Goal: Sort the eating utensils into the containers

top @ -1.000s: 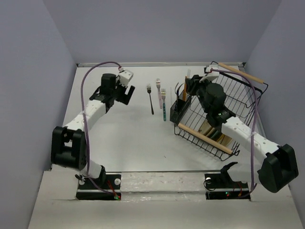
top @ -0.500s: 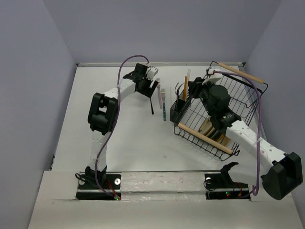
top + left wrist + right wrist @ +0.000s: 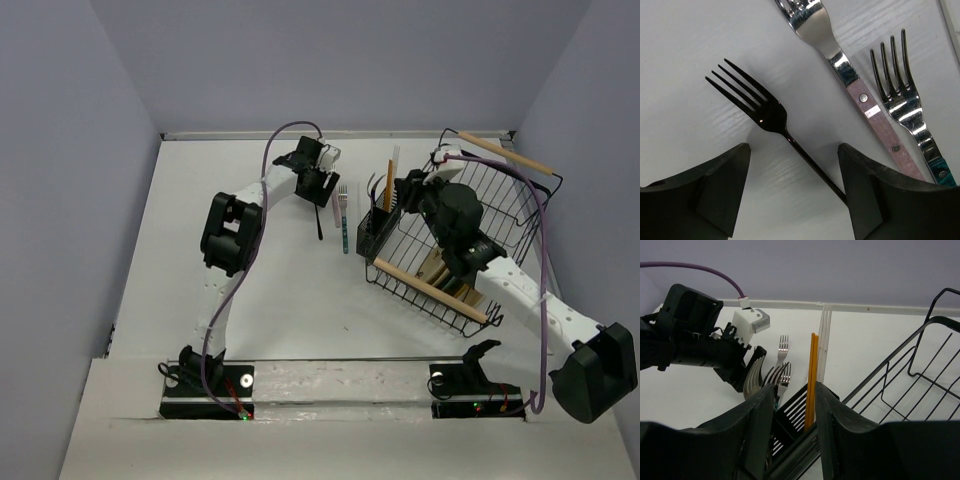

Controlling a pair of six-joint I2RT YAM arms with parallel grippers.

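My left gripper (image 3: 318, 190) is open and low over the table, its jaws either side of the black fork's (image 3: 761, 109) thin handle, not touching it. The pink-handled fork (image 3: 875, 119) and the teal-handled fork (image 3: 904, 102) lie just to the right of it. The teal fork (image 3: 344, 222) also shows in the top view. My right gripper (image 3: 795, 432) is open above the small black slotted holder (image 3: 790, 421). The brown chopsticks (image 3: 812, 380) stand in the holder between its fingers, beside the pale white chopsticks (image 3: 824, 342). Two forks (image 3: 754, 377) stand in the holder.
The big black wire rack (image 3: 490, 205) with wooden handles stands tilted at the right, right behind the holder (image 3: 374, 228). Something tan and flat lies in the rack (image 3: 440, 270). The back wall edge (image 3: 340, 134) is just beyond the forks.
My left arm has swung from the left side of the table towards the middle and come down over the black fork. My right gripper has stayed by the holder.
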